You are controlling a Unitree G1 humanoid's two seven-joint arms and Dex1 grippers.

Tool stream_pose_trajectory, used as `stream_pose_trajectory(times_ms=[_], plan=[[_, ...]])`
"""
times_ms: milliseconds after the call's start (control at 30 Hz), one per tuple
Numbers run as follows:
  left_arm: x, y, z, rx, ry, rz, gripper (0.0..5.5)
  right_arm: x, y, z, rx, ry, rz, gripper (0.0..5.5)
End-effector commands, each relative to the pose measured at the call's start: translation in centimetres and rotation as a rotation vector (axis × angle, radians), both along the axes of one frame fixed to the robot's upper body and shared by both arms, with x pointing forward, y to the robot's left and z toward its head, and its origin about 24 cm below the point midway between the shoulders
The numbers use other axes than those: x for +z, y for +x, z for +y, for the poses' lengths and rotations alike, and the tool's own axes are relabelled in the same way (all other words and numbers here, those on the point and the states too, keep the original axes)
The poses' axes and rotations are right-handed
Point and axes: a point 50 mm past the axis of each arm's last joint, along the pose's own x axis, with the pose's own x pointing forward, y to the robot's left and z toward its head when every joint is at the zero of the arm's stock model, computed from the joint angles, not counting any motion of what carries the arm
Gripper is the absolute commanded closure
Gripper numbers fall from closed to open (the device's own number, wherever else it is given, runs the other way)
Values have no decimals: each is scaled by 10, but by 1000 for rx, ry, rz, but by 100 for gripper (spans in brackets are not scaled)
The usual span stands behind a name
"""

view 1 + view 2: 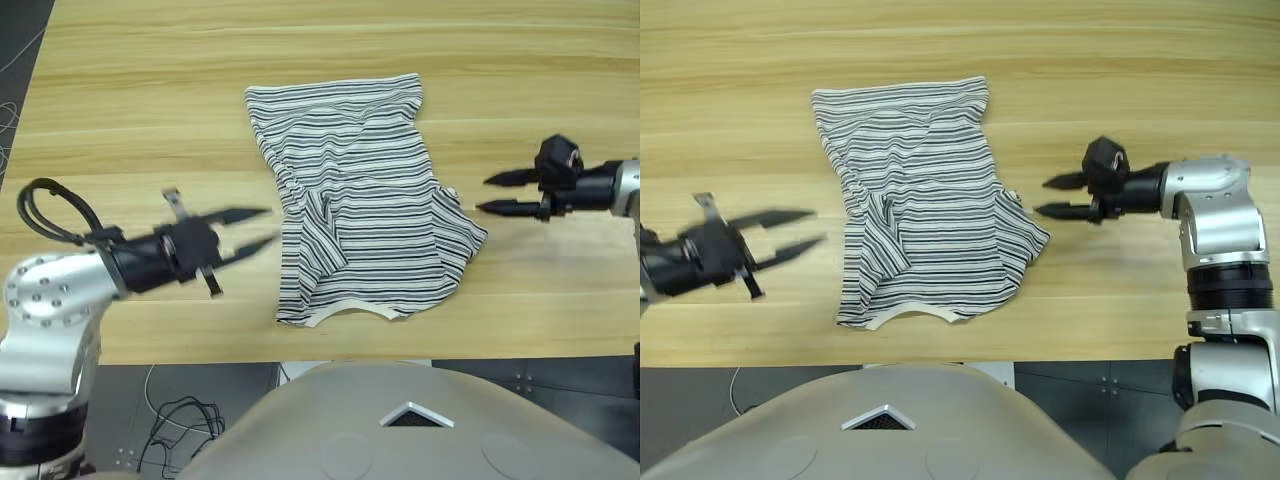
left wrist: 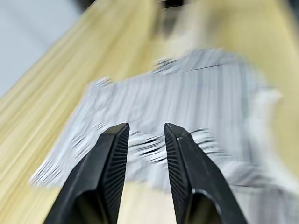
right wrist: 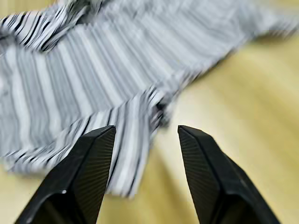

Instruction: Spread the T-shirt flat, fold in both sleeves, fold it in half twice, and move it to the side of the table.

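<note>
**A:** Where does the T-shirt sit?

**B:** The striped T-shirt (image 1: 355,200) lies around the middle of the wooden table (image 1: 130,90), somewhat toward the near side. Its straight hem is at the far end. A curved, white-trimmed edge is at the near end, close to the table's near edge.

**A:** Is it lying flat?

**B:** Only partly. The far part is fairly smooth. The left side is bunched, with a fold of cloth lying over the body left of centre. On the right, a sleeve flap sticks out sideways.

**A:** What about the left gripper?

**B:** The left gripper (image 1: 270,226) is just left of the shirt, pointing right at the bunched edge. Its two fingers stand apart with nothing between them. In the left wrist view the black ribbed fingers (image 2: 117,154) show a clear gap, with the shirt beyond them. I cannot tell whether the tips touch the cloth.

**A:** And the right one?

**B:** The right gripper (image 1: 484,195) is on the shirt's right, level with the sleeve flap and pointing left at it. A strip of bare wood shows between its tips and the cloth. Its fingers are spread and hold nothing. In the right wrist view the ribbed fingers (image 3: 96,163) frame the flap's edge and the wood beside it.
</note>
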Motion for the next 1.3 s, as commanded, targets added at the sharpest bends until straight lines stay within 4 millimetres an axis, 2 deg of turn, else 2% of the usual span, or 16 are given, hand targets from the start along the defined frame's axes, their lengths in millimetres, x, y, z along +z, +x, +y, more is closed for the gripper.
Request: stream_pose_trajectory(times_ms=[33, 200, 333, 600, 733, 1067, 1133, 1300], plan=[[-8, 12, 12, 134, -19, -3, 408, -12, 5, -2, -18, -106, 34, 247], [-16, 9, 16, 174, 10, 10, 408, -31, 10, 6, -22, -130, 29, 247], [-16, 5, 16, 177, 10, 12, 408, -36, 12, 9, -18, -136, 28, 247], [-19, 2, 15, 174, 10, 28, 408, -37, -12, 11, 138, -141, 123, 247], [-15, -3, 15, 165, 11, 29, 408, -42, -9, 5, 127, -222, 94, 323], [-16, -5, 14, 166, 13, 28, 408, -46, 0, 6, 84, -239, 48, 521], [-17, -5, 12, 157, 16, 34, 408, -45, -1, 8, 96, -233, 49, 537], [-17, -5, 11, 153, 15, 32, 408, -36, -4, 16, 123, -175, 56, 537]])
